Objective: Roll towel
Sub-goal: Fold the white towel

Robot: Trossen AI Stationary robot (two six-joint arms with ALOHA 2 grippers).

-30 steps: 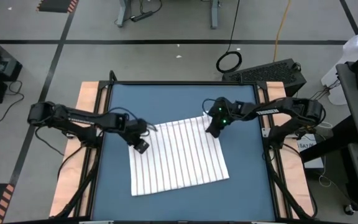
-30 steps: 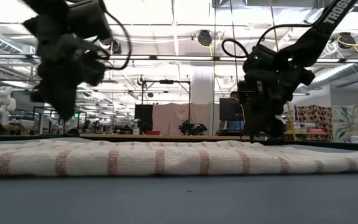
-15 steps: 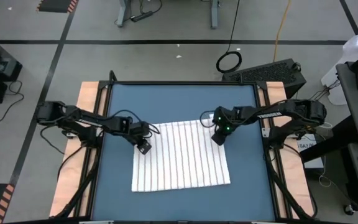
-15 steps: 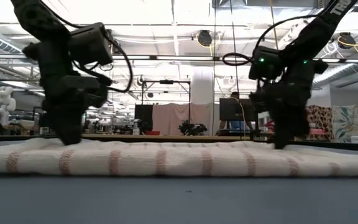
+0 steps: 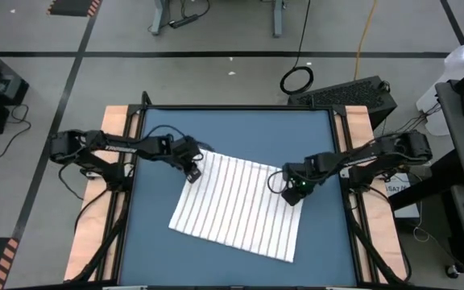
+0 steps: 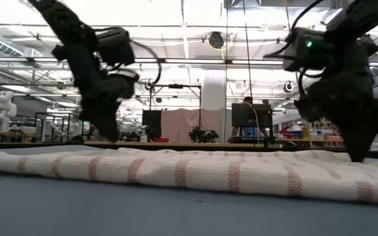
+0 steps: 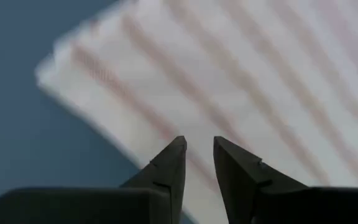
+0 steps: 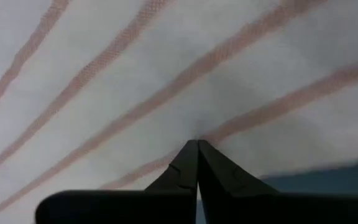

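Observation:
The towel (image 5: 236,209), white with narrow dark stripes, lies flat and skewed on the blue table (image 5: 159,133); the low view shows it as a low striped band (image 6: 176,172). My left gripper (image 5: 192,174) hovers just above the towel near its far left corner, fingers a narrow gap apart (image 7: 197,146). My right gripper (image 5: 294,196) is shut (image 8: 197,143) and stands on the towel close to its right edge. Both point steeply down (image 6: 110,137) (image 6: 356,157). My left gripper holds its two fingertips (image 7: 174,149) above the towel's top face just inside the far left corner (image 7: 197,124), slanting from above. No cloth shows bunched in the gap. The towel stays flat on the table. My right gripper presses its shut fingertips (image 8: 191,152) down on the towel's top face (image 8: 197,127) near its right edge, slanting from above. The cloth lies flat under it, and bare table (image 8: 334,180) shows just beside it.
Bare blue tabletop (image 5: 232,129) surrounds the towel, widest at the far side. Wooden side strips (image 5: 115,137) border the table. Beyond it are floor cables (image 5: 296,79) and, in the low view, workshop furniture (image 6: 176,124).
My left gripper has gone toward the table's far edge and my right gripper toward the near right, both rolling at the wrist. The towel has turned clockwise as seen from above, sliding flat: its far left corner has gone farther, its right side nearer.

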